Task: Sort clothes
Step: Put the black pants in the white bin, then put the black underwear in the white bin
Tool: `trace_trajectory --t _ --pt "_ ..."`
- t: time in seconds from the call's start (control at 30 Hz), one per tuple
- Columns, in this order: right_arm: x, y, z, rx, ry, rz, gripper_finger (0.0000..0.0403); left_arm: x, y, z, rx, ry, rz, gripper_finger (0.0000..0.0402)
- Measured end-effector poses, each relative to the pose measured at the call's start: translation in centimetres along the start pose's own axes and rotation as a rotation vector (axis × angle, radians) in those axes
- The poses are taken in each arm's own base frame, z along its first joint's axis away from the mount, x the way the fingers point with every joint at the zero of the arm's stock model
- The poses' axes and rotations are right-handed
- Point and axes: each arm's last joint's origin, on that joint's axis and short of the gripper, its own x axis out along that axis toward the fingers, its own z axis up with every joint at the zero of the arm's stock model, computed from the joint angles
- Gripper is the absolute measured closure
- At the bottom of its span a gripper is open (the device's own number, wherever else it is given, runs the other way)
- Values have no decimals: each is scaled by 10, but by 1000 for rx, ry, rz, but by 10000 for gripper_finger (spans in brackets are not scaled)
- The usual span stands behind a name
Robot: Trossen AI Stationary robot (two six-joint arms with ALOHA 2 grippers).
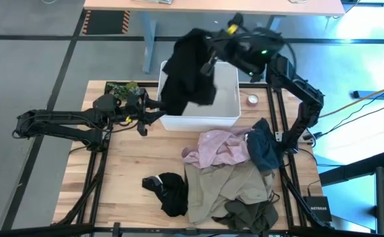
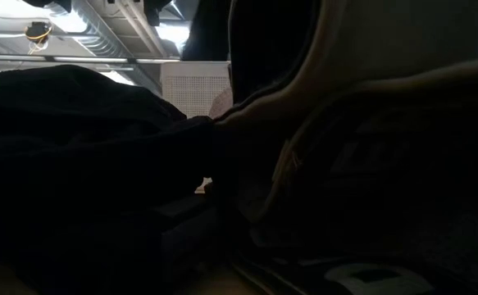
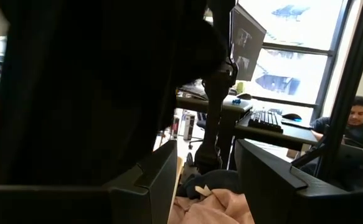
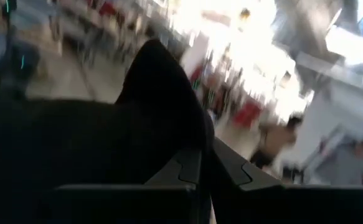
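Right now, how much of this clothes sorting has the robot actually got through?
Nothing shows in the white bin yet. In hand: the right gripper is shut on a black garment hanging over the bin, while the left gripper waits open beside it. Left on the table: pink, navy, khaki, olive and another black piece.

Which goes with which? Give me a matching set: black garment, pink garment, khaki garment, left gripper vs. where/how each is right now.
Things:
1. black garment
2. pink garment
3. khaki garment
4. left gripper

States:
A. open, at the bin's left front corner
B. flat on the table, nearest the front edge of these
C. hanging from the shut right gripper over the bin
D. on the table just in front of the bin, beside the navy garment

Pairs: 1-C, 2-D, 3-B, 4-A
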Motion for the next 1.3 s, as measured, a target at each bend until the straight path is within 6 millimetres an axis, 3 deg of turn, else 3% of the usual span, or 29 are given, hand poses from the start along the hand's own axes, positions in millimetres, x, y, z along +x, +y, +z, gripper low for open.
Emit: trace_trajectory --t 0.37,0.63,0.77,0.87,0.93,1.03,1.17,1.3 --pt "0 12 -82 74 620 279 380 0 0 -1 -2 7 1 245" --pt "7 53 -141 129 918 499 379 0 1 -6 1 61 8 245" --pt "11 73 -168 194 1020 475 379 0 1 -6 0 63 8 245" --pt "13 76 -182 144 1084 388 365 0 1 -8 0 80 11 245" --pt "14 73 -185 112 1098 341 343 0 1 -9 0 88 12 245" --pt "13 65 -173 94 1065 314 296 0 1 -9 0 88 12 245" --pt "4 42 -139 171 968 353 231 0 1 -9 2 90 12 245" --pt "-22 25 -104 336 912 542 182 0 1 -11 8 103 13 245"
